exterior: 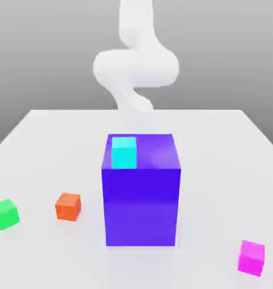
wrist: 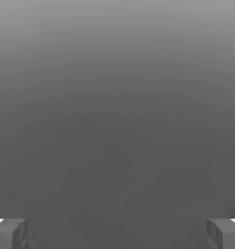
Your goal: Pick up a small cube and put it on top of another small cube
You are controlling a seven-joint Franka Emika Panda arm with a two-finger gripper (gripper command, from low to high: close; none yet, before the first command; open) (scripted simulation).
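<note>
The small magenta-pink cube (exterior: 251, 257) sits on the white table near its front edge, at the exterior view's right. A small orange-red cube (exterior: 68, 206) and a small green cube (exterior: 5, 214) rest on the table at the exterior view's left. A cyan cube (exterior: 124, 152) lies on top of the big blue-violet block (exterior: 141, 197). My white arm (exterior: 135, 68) rises behind that block, far from the magenta cube. In the hand view my gripper (wrist: 117, 234) is open; its grey fingertips (wrist: 11, 233) stand wide apart with nothing between them, against a plain grey background.
The big blue-violet block stands tall in the middle of the white table (exterior: 217, 169), between my arm and the table's front edge. Bare tabletop lies between the block and the magenta cube and around the orange-red and green cubes.
</note>
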